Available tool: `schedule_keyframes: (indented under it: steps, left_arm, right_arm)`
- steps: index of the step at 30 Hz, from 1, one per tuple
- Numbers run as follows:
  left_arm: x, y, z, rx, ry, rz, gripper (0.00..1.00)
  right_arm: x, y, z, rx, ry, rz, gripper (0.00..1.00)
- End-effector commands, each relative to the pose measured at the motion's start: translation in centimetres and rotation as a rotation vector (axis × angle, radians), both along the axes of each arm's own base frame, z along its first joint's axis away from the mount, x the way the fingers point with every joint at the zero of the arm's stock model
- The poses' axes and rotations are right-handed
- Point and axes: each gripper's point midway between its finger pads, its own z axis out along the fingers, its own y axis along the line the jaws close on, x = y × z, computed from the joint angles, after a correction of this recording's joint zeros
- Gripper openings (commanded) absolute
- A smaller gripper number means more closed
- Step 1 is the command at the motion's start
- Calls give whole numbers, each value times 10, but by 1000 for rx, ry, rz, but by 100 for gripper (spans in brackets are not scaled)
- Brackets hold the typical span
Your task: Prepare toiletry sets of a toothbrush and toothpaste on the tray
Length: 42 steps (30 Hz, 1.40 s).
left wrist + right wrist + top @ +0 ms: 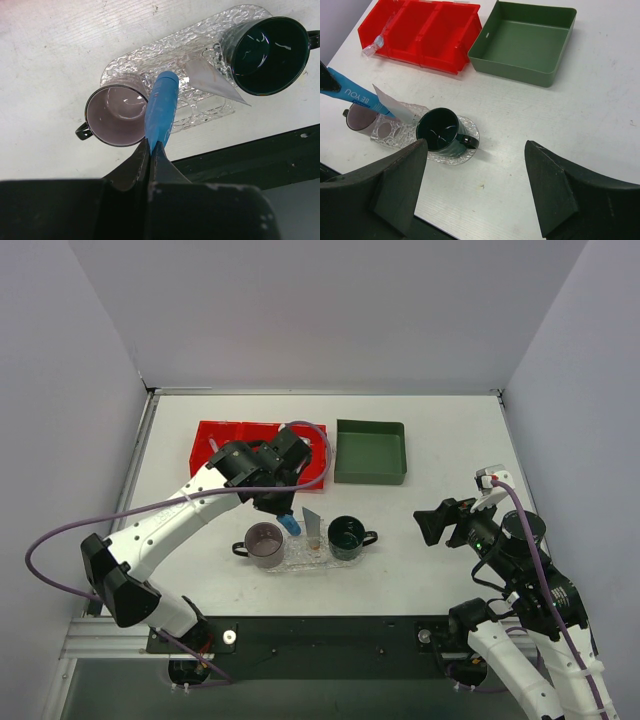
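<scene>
My left pincer [152,146] clamped on near end of blue toothpaste tube, its far tip over tray [145,55], beside purple mug [116,116]. My right pincer [476,152] spread wide, well right of tray.

Light-blue toothpaste tube, clear bumpy tray [165,50] — red bin [420,30], green bin [525,40]

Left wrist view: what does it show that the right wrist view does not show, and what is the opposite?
Only the left wrist view shows the pale cup whole and how the left pincer clamps the blue toothpaste tube. Only the right wrist view shows the red bin, the green bin and the open right pincer. Both show the blue toothpaste tube, the clear tray, the dark green cup and the white toothpaste tube.
</scene>
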Motion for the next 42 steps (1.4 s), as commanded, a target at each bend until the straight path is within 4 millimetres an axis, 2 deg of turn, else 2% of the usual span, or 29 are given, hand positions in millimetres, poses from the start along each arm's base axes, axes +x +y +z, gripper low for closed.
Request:
schedule_keyframes:
  steps: [1,23,36,42]
  left_arm:
    - [5,-5,7,-16,-31,-13,0]
    - [15,-15,-14,42,6,-39,0]
    - [17,-20,-7,23,3,-52,0]
    - [16,-21,-13,40,19,-62,0]
  right_arm:
    - [3,-3,0,-4,-6,-18,73]
    - [3,-2,-1,-3,0,-19,73]
    - [4,-1,-3,-2,7,-15,73]
    - [4,-1,-3,-1,7,-14,73]
